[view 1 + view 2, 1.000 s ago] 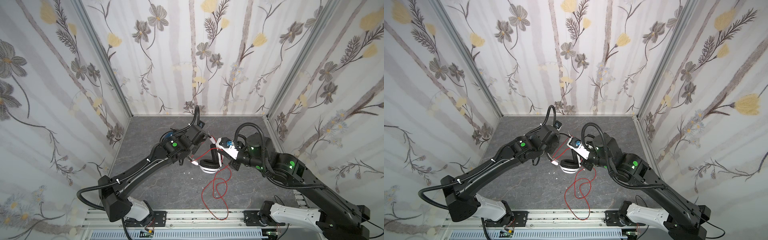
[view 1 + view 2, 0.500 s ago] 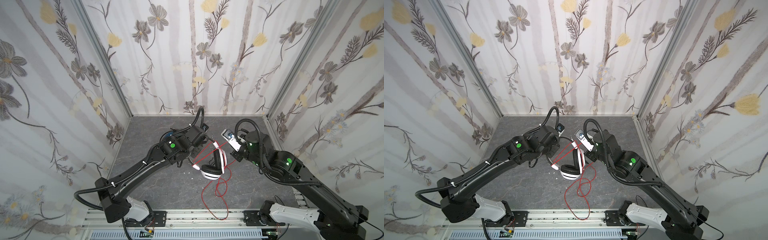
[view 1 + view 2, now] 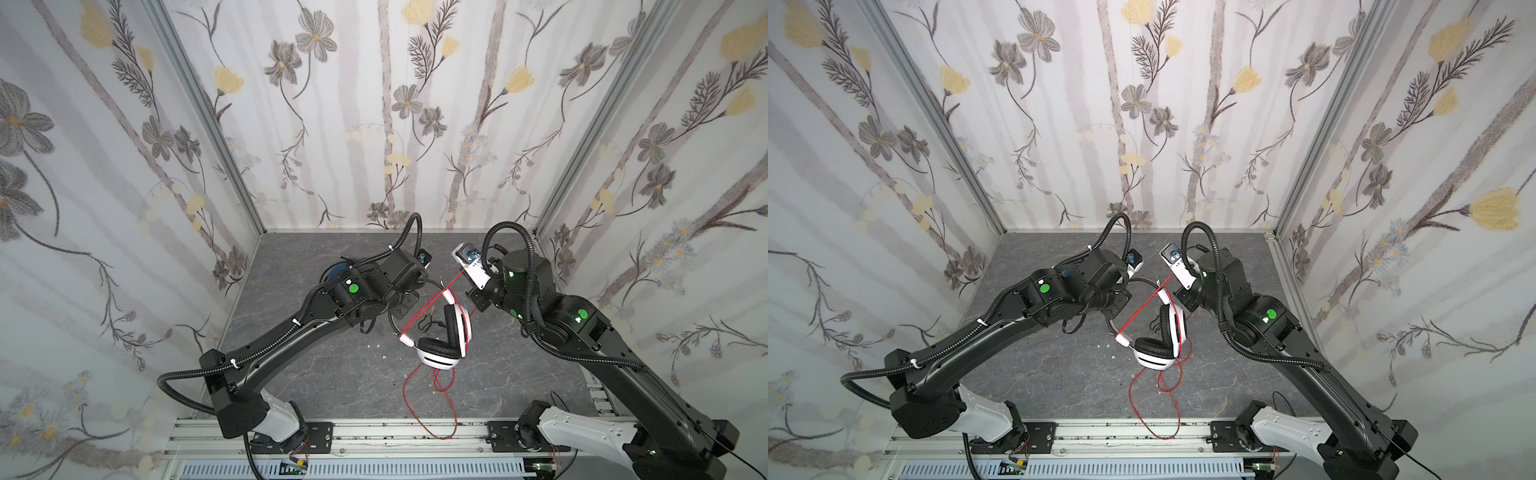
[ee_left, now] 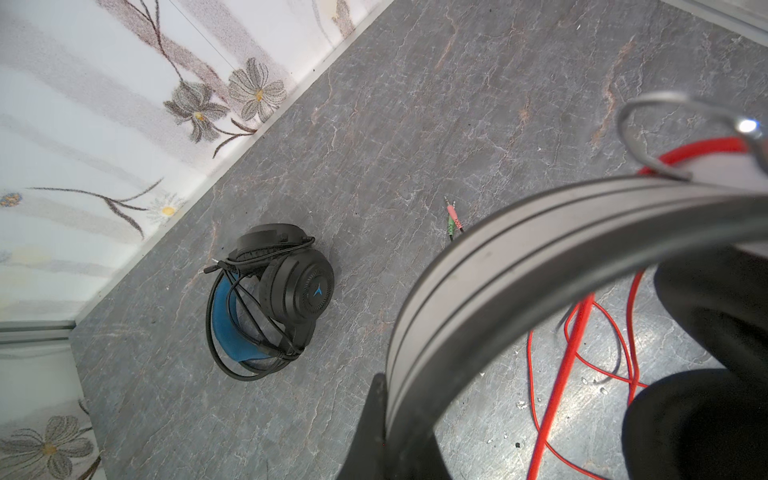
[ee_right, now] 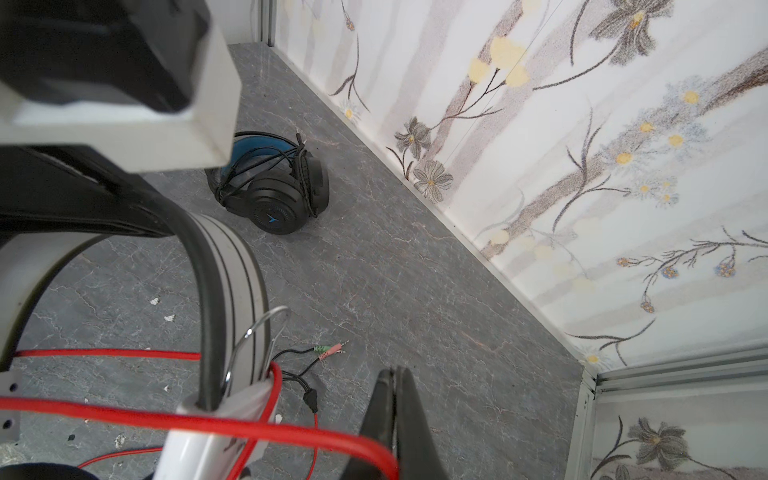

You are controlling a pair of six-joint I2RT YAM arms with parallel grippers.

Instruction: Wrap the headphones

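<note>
The white headphones [image 3: 441, 345] with black earpads hang tilted at mid-floor in both top views, lower cup [image 3: 1156, 352] near the floor. My left gripper [image 4: 384, 419] is shut on their grey-striped headband [image 4: 519, 266]. My right gripper [image 5: 392, 399] is shut on the red cable [image 5: 257, 430], which runs taut across the headband [image 3: 432, 305] up to the right wrist. The cable's slack [image 3: 442, 399] loops down to the front rail. The black headphones [image 4: 274, 303], with blue inner band and cable bundled around them, lie near the back left wall, mostly hidden behind the left arm in the top views.
Pink and green jack plugs [image 4: 453, 218] on a short black lead lie on the grey floor between the two headsets. Flowered walls close the cell on three sides. A metal rail [image 3: 374, 432] runs along the front edge. Small white crumbs [image 5: 160, 309] dot the floor.
My right gripper has risen and drawn back to the right, pulling the red cable taut over the headband. The white headphones have shifted a little right and toward the front, still tilted, in my left gripper.
</note>
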